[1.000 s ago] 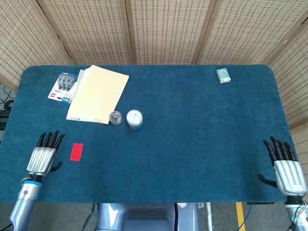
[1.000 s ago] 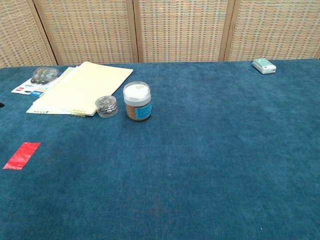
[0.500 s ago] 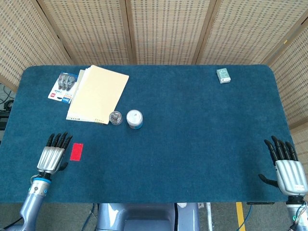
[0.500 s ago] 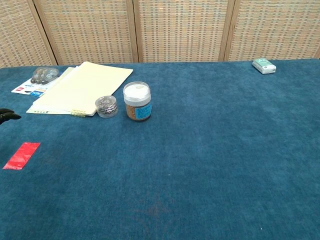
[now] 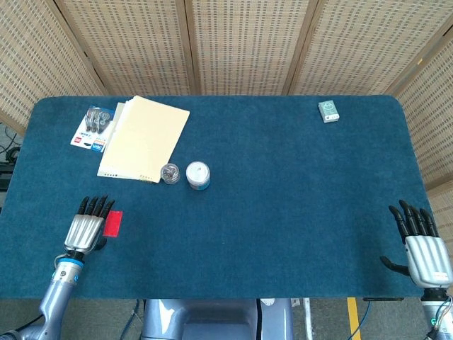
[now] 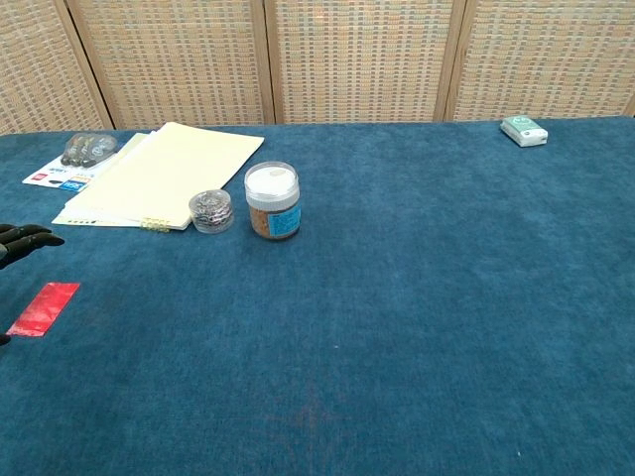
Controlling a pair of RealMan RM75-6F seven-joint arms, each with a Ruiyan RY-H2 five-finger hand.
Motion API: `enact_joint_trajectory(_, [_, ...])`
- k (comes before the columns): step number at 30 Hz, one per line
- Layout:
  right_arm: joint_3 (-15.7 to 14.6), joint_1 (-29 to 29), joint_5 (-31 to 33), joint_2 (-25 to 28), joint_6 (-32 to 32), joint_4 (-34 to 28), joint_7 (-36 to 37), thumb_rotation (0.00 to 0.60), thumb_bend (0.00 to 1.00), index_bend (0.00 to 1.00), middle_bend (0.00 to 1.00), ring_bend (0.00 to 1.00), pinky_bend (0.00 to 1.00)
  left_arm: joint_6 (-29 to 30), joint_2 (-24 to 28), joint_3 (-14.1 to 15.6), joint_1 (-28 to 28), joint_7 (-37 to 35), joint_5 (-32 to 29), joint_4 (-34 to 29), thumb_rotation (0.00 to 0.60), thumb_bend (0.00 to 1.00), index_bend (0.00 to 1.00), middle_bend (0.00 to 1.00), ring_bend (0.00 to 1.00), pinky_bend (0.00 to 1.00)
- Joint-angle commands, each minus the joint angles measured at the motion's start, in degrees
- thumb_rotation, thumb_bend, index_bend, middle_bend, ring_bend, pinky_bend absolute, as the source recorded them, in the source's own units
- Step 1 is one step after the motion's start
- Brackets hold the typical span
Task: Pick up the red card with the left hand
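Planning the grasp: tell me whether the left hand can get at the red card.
Probably yes: the left hand sits right beside the red card, fingers apart, with nothing lying between them.

Chest view's edge cuts off the left robot hand (image 6: 20,241) (only fingertips show).

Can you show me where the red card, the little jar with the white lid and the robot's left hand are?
red card (image 5: 113,222), head view, middle of the card.
jar (image 6: 272,201), chest view, its side below the white lid.
left robot hand (image 5: 85,228), head view, back of the hand.
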Motion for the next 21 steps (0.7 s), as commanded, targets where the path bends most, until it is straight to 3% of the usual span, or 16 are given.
enact_joint_trajectory(1, [0.0, 0.0, 0.0, 0.0, 0.0, 0.0, 0.1, 0.600, 0.08, 0.00, 0.00, 0.00, 0.00, 0.0, -0.3, 0.0, -0.2, 0.3, -0.4, 0.2, 0.600, 0.25, 0.00, 0.00, 0.00, 0.00])
enact_joint_trajectory(21, [-0.1, 0.0, -0.3, 0.1, 0.2, 0.0, 0.3, 0.600, 0.08, 0.00, 0.00, 0.00, 0.00, -1.1, -3.2, -0.5, -2.8, 2.4, -2.8, 2.9, 0.600, 0.27, 0.00, 0.00, 0.00, 0.00])
